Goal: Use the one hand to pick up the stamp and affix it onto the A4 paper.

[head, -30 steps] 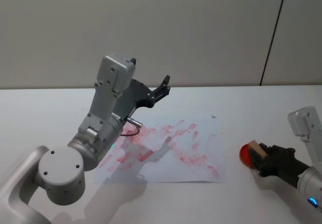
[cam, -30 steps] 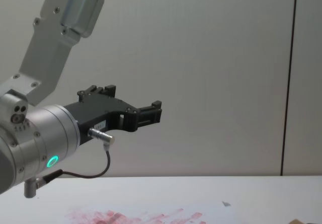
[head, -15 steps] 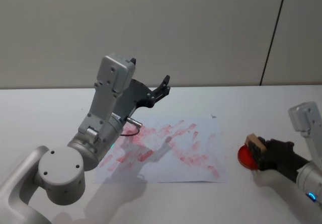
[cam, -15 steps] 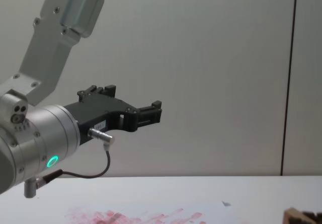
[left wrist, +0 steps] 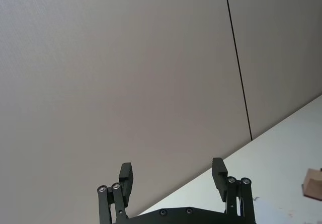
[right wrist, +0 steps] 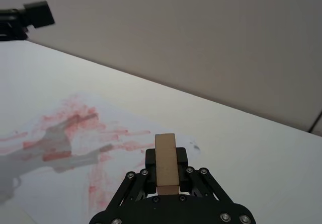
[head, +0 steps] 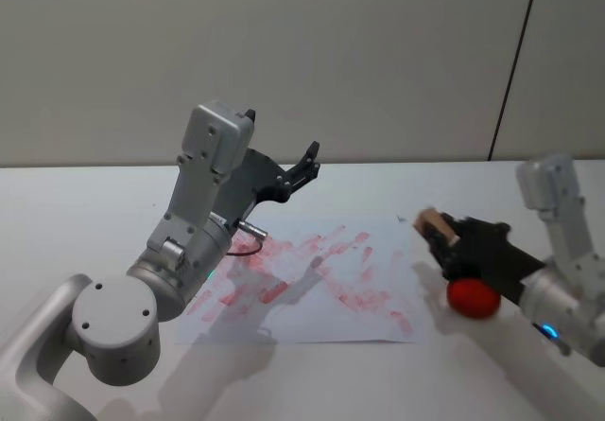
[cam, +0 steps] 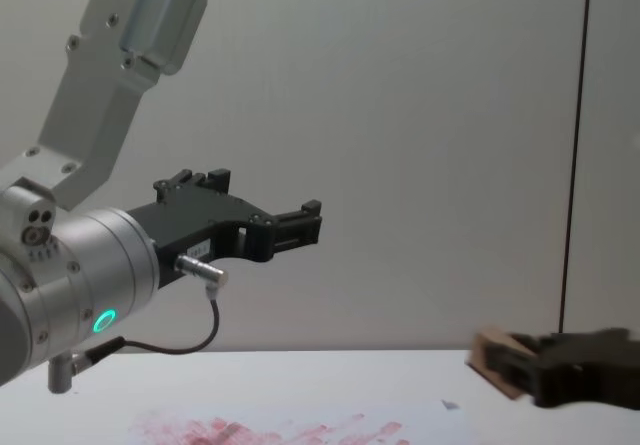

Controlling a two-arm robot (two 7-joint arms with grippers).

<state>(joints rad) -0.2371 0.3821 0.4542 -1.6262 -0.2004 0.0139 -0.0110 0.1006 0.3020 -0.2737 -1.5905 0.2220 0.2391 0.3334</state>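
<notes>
**Lifted stamp point(head: 433, 220) reaches the edge of the A4 paper point(head: 312, 287)**

Since a second ago the right end effector point(head: 440, 232) has risen off the red ink pad point(head: 472, 299) and swung left. The pad now lies below and behind its fingers. Its jaws are clamped on the stamp point(right wrist: 165, 159), a light-brown wooden block standing up between the fingertips. The block is held in the air, clear of the worktop point(head: 76, 213). The ink-smeared sheet lies just ahead of and beneath the tip, near its right edge. The left end effector point(head: 307, 161) hangs raised well apart from the right one, fingers spread wide point(left wrist: 172, 171) with nothing between them.
</notes>
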